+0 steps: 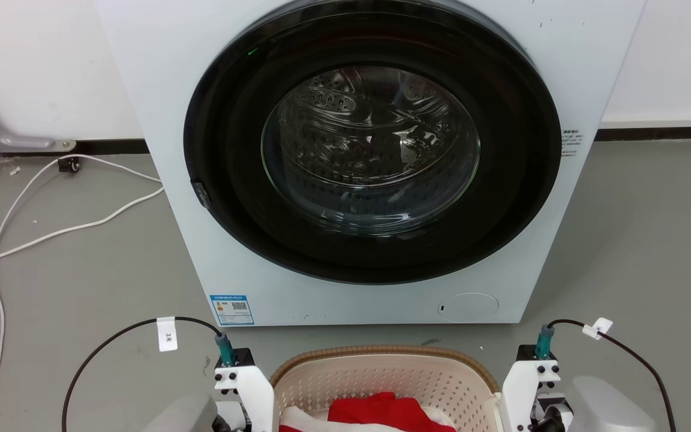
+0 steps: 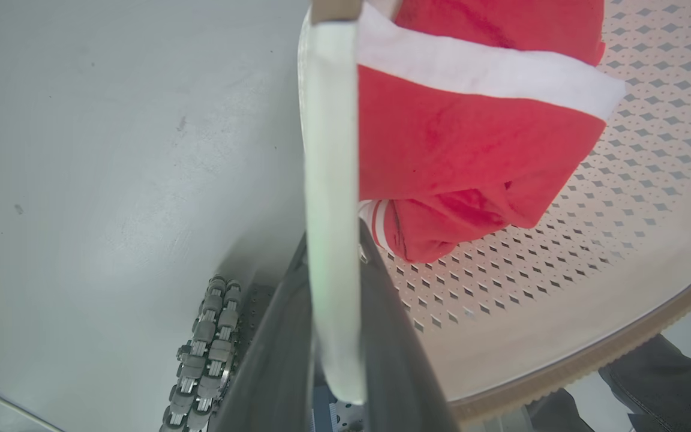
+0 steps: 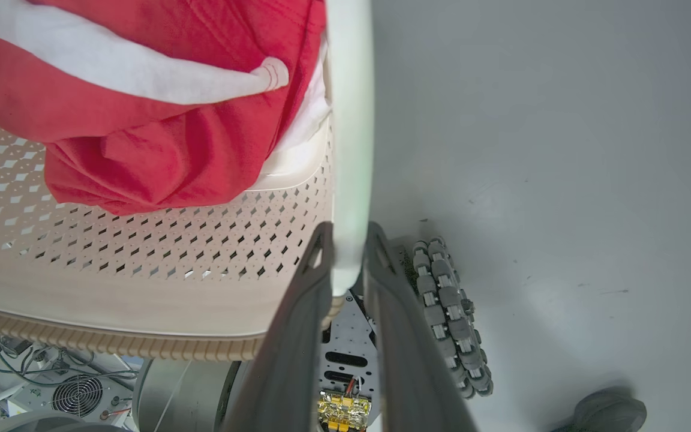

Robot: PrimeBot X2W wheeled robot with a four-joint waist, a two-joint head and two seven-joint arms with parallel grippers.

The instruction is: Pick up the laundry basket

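Where our left claw [image 2: 333,240] meets the laundry basket [image 1: 381,378], its two dark fingers are clamped tight on a white side handle [image 2: 330,150]. Our right claw [image 3: 348,235] pinches the opposite handle [image 3: 351,120] the same way. Red and white clothes [image 1: 381,413] lie inside the basket, which is between our wrists, just in front of the white washing machine [image 1: 369,288]. The machine stands with its door shut on a grey floor [image 1: 69,282] crossed by a white cable [image 1: 51,231]. The head view's lower edge cuts off the basket's near half.
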